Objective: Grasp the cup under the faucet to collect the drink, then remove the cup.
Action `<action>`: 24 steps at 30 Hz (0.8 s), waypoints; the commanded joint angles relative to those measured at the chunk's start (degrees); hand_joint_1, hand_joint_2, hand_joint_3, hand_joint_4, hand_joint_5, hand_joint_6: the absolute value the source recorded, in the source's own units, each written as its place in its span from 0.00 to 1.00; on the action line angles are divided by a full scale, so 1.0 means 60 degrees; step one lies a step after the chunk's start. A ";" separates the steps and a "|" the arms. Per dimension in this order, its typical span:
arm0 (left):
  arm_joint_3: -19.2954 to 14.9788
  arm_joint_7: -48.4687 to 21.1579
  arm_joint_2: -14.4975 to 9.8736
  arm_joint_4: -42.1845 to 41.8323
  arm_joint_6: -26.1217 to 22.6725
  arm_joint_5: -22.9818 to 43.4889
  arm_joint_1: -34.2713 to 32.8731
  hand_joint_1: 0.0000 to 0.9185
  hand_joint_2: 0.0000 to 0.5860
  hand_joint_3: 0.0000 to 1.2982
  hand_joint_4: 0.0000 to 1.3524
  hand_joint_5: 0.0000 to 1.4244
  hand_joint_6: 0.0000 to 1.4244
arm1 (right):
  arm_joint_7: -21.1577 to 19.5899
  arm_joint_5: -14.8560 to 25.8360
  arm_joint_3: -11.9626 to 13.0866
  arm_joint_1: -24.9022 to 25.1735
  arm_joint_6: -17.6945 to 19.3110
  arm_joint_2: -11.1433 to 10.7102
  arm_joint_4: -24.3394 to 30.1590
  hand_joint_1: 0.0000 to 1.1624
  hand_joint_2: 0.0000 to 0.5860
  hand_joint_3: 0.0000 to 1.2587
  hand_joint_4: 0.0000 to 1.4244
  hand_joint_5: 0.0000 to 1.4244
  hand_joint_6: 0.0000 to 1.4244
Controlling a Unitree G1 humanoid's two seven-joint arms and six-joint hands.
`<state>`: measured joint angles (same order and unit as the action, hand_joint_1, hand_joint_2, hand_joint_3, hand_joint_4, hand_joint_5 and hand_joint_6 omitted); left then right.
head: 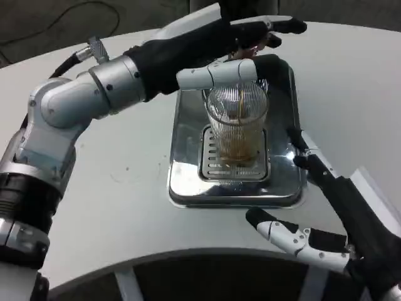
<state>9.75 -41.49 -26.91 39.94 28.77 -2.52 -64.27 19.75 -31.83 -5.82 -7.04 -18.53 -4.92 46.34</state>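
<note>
table (113,188) white, round, dark floor (37,25) behind; left hand (219,44) open at faucet, right hand (313,213) released.

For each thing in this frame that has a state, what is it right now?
cup: upright on the drain grate, partly filled with brown drink, a stream running in.
faucet: pouring.
drip tray: flat on the table, under the cup.
left hand: up at the faucet, a finger held well above the cup's rim.
right hand: open, beside the tray, holding nothing.

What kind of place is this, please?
Probably a drink-dispensing test station in a lab: a ribbed clear cup filling with brown liquid stands on a metal drip tray on a white table, with cables on the dark floor.
</note>
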 commanded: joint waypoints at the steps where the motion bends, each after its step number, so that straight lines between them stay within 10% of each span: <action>1: 0.0236 -0.0318 -0.0210 0.0128 -0.0261 -0.0438 0.0422 0.00 0.13 0.11 0.03 0.08 0.02 | -0.0579 0.0186 -0.0180 0.0372 0.0237 0.0058 -0.0497 0.61 0.42 0.00 0.00 0.04 0.05; 24: 0.0157 -0.0260 -0.0178 0.0182 -0.0317 -0.0371 0.0363 0.00 0.14 0.11 0.03 0.08 0.02 | -0.2393 0.0490 -0.0365 0.2595 0.0109 0.0188 -0.3221 0.62 0.42 0.00 0.00 0.02 0.00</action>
<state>9.57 -41.50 -27.31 39.32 28.44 -2.56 -64.24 6.62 -29.62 -8.02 7.16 -18.64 -3.98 28.72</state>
